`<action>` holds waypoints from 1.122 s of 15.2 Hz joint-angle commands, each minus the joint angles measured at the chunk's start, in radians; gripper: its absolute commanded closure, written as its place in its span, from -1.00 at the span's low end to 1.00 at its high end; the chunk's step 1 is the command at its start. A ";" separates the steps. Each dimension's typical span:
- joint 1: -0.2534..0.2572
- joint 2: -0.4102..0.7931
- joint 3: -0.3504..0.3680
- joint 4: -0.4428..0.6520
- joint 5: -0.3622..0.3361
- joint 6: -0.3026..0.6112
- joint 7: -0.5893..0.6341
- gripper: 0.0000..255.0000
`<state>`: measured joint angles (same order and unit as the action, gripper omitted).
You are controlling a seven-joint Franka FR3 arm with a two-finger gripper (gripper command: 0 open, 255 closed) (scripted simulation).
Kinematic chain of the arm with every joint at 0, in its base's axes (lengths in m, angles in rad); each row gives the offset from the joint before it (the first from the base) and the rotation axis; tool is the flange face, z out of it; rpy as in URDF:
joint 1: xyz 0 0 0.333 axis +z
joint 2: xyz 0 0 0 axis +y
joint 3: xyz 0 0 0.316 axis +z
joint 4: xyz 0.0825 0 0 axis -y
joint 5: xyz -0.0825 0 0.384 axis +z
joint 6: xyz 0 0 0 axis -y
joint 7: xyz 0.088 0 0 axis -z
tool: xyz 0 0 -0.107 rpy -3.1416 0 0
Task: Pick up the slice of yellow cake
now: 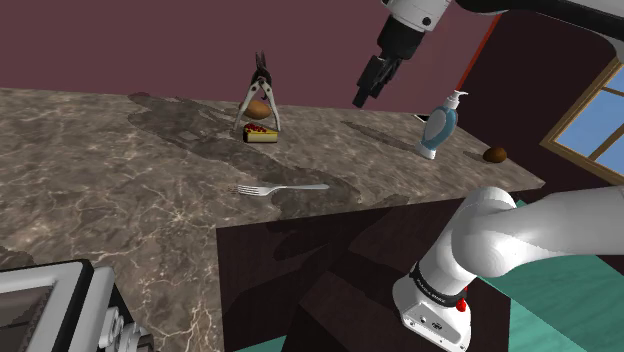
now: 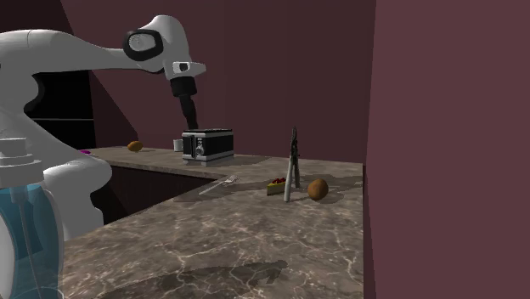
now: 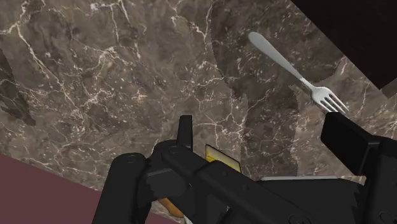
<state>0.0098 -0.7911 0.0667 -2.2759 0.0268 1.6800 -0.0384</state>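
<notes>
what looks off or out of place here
The pliers stand upright on their handle tips on the counter, next to the cake and a brown ball. Such a tool would normally lie flat. Nothing looks spilled.

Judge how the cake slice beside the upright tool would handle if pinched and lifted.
The cake slice is a small, low wedge lying flat on the counter, so it probably won't roll or tip. Being cake, it is likely soft and light; a hard pinch might crush it. The upright tool close beside it looks apt to topple if nudged.
</notes>
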 commanded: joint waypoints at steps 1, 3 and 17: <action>0.000 0.000 0.000 0.000 0.000 0.000 0.000 -1.00; 0.006 0.065 -0.013 0.006 -0.002 0.052 -0.035 -1.00; 0.055 0.579 -0.074 0.209 0.027 0.311 -0.278 -1.00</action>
<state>0.0610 -0.2502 -0.0056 -2.0895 0.0493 1.9790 -0.2980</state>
